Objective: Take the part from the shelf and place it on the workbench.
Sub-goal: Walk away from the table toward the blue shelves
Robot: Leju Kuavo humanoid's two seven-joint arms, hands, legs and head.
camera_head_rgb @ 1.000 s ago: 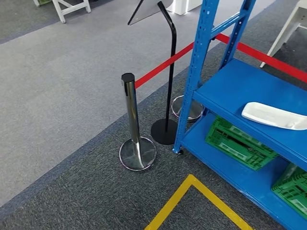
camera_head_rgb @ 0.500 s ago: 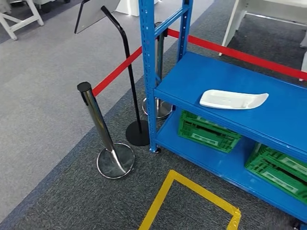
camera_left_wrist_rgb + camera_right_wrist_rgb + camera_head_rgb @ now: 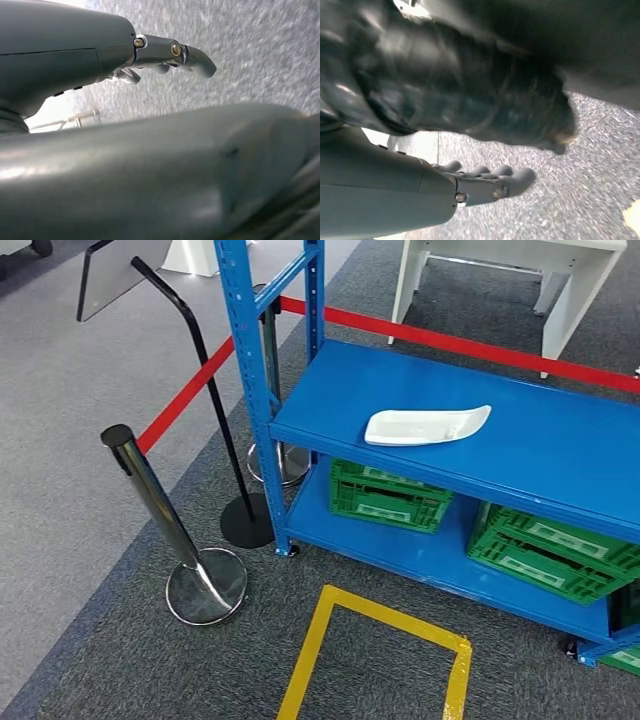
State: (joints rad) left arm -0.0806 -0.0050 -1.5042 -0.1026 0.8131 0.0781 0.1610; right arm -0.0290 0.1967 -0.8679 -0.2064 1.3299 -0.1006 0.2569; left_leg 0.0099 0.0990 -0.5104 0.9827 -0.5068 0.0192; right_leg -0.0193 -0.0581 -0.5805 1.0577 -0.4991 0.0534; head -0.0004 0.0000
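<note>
White moulded part (image 3: 427, 426) lies flat on the upper deck of the blue shelf (image 3: 528, 445), near its front edge, untouched. Green crates (image 3: 386, 498) sit on the lower deck. A yellow floor marking (image 3: 377, 620) lies before the shelf; a chrome stanchion (image 3: 173, 530) with red belt (image 3: 189, 390) stands beside it. Left hand (image 3: 166, 52) and right hand (image 3: 490, 182) hang over carpet, fingers extended, lying side by side, holding nothing.

No words, numbers or brand marks can be read anywhere in these views. The green crates (image 3: 390, 497) on the lower level of the blue shelf (image 3: 483, 430) carry pale strips on their sides (perhaps labels, but too small and blurred to make out). The tilted board on the black stand (image 3: 113, 275) shows a plain grey face with nothing legible.
</note>
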